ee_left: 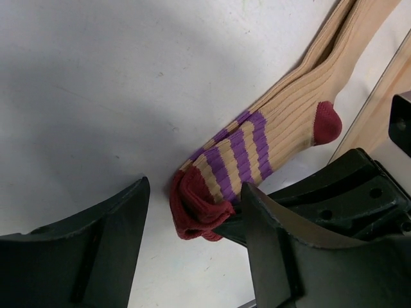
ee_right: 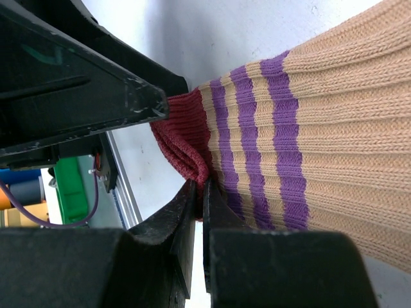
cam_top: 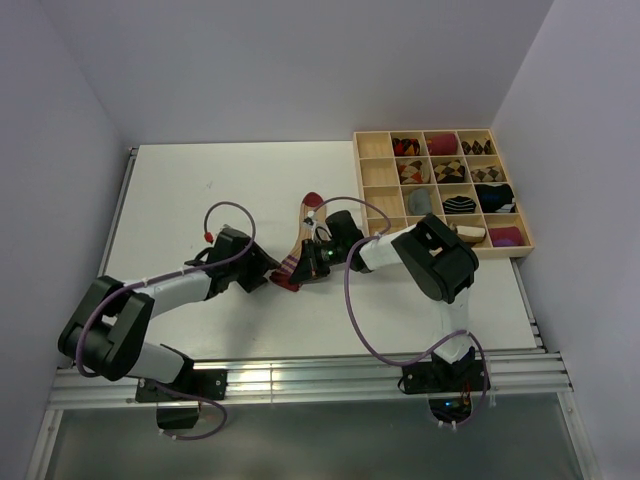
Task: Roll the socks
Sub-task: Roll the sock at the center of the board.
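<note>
Beige sock (cam_top: pixel 303 232) lies on white table (cam_top: pixel 200 200) between pale walls (cam_top: pixel 300 60).

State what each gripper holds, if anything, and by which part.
Right gripper pinches the beige sock by its dark-red cuff; left gripper, open astride that cuff, holds nothing.

A white counter (cam_top: pixel 200 200) is filling the corner, with pale walls (cam_top: pixel 300 60) closing in on three sides. A wooden tray (cam_top: pixel 377 172) is sitting at the far right (near the right wall). Metal rails (cam_top: pixel 300 372) are running along the near edge. Soft light is casting faint shadows.
</note>
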Controlling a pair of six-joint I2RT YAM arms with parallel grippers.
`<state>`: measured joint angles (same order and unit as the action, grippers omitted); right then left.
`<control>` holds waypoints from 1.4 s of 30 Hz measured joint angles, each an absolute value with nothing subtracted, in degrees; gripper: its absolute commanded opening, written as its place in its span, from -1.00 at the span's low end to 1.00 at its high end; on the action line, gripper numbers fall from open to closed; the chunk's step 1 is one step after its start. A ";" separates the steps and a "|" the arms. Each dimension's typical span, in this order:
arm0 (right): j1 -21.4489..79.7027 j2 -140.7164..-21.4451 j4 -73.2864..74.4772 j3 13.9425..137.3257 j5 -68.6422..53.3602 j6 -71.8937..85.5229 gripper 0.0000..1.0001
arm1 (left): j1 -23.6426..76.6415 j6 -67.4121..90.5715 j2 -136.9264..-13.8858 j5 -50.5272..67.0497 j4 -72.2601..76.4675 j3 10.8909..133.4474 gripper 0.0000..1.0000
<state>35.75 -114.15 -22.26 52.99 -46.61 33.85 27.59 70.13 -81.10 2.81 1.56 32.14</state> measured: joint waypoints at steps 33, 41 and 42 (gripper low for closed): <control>39.40 -104.27 -22.39 48.27 -38.81 21.28 0.06 | 28.97 69.54 -88.20 1.56 -20.05 45.52 -0.99; 45.58 -101.60 -22.83 47.59 -27.86 13.58 0.15 | 28.97 68.12 -90.28 1.41 -26.65 52.21 -0.99; 46.59 -101.34 -22.68 47.44 -26.06 12.56 0.16 | 28.97 68.12 -90.28 1.41 -27.00 52.53 -0.99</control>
<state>46.59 -101.34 -22.68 47.44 -26.06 12.56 28.97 68.12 -90.28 1.41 -27.00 52.53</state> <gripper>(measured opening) 0.575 0.034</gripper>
